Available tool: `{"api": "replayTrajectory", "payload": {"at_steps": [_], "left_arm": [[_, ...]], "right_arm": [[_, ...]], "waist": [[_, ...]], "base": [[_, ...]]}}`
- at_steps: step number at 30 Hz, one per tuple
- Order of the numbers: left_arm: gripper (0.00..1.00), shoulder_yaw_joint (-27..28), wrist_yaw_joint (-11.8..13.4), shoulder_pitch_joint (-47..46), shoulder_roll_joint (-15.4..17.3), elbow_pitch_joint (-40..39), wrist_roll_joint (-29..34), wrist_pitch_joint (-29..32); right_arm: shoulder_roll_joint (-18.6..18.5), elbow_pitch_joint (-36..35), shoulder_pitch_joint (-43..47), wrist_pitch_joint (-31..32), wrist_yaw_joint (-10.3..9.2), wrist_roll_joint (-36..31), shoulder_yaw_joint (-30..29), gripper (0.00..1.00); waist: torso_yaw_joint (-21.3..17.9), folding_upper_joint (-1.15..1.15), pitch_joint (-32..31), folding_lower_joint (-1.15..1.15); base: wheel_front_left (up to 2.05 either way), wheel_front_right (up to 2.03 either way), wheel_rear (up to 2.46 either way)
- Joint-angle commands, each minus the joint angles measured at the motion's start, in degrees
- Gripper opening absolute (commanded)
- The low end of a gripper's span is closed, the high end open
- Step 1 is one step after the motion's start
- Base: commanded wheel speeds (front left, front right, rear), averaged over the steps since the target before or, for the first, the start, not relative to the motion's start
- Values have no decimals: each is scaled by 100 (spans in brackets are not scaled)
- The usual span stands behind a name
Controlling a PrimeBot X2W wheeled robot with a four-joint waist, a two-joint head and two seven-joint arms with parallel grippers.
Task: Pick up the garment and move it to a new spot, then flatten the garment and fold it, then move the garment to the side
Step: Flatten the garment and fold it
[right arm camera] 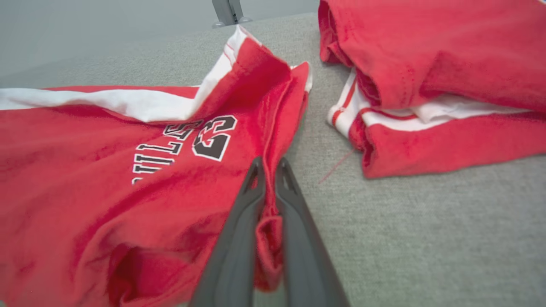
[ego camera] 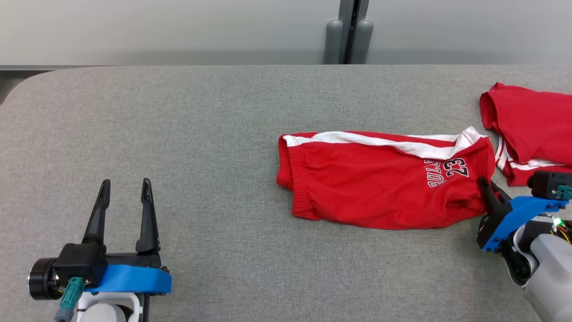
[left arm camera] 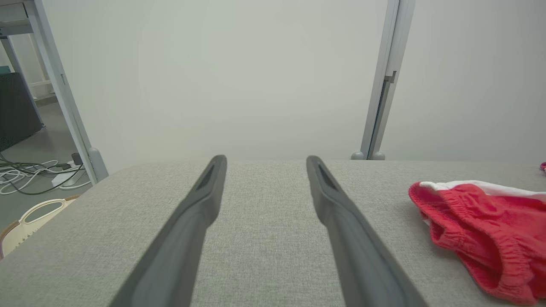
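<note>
Red shorts [ego camera: 380,179] with a white side stripe and a "23" print lie folded on the grey table [ego camera: 178,134], right of centre. My right gripper [ego camera: 487,188] is shut on the shorts' right hem edge [right arm camera: 266,187]; in the right wrist view the red cloth [right arm camera: 106,179] is pinched between the two dark fingers [right arm camera: 239,238]. My left gripper [ego camera: 125,184] rests open at the lower left, far from the shorts, with nothing between its fingers [left arm camera: 200,213]. In the left wrist view the waistband end of the shorts [left arm camera: 477,230] shows at the right.
A second red garment [ego camera: 532,129] with white trim lies folded at the table's right edge, close beside the shorts [right arm camera: 426,85]. A grey post [ego camera: 348,31] stands behind the table. Off the table's left end are cables [left arm camera: 30,170] on the floor.
</note>
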Motion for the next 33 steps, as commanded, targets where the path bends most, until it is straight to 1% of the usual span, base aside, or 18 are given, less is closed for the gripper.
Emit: {"api": "replayTrajectory", "payload": {"at_steps": [1,5,9,14,18,27,33], "left_arm": [[100,-9,-6,57,32,6,26,-26],[100,-30,-6,83,26,14,25,-26],[100,-36,-6,99,28,33,6,-26],[100,-74,-6,98,18,55,1,-26],[100,-91,-6,66,10,81,-31,-26],[100,-125,-7,83,-17,87,-63,-26],[100,-136,-7,36,-28,87,-93,-26]], "right_arm": [[23,-45,16,-22,1,-41,-35,0],[122,-247,42,-20,1,-156,-163,0],[189,-595,-77,-20,1,-329,-230,0],[326,-1090,-245,-20,1,-611,-204,0],[472,-1349,-375,-11,1,-774,-161,0],[829,-1618,-643,261,1,-1179,-10,0],[1117,-1724,-579,474,1,-1373,201,0]], "waist": [[6,0,-32,0],[18,0,-83,0],[23,0,-114,0],[61,0,-157,0],[145,0,-197,0],[400,0,-192,0],[556,0,-140,0]], "base": [[0,0,0],[0,0,0],[0,0,0],[0,0,0],[0,0,0],[0,0,0],[0,0,0]]}}
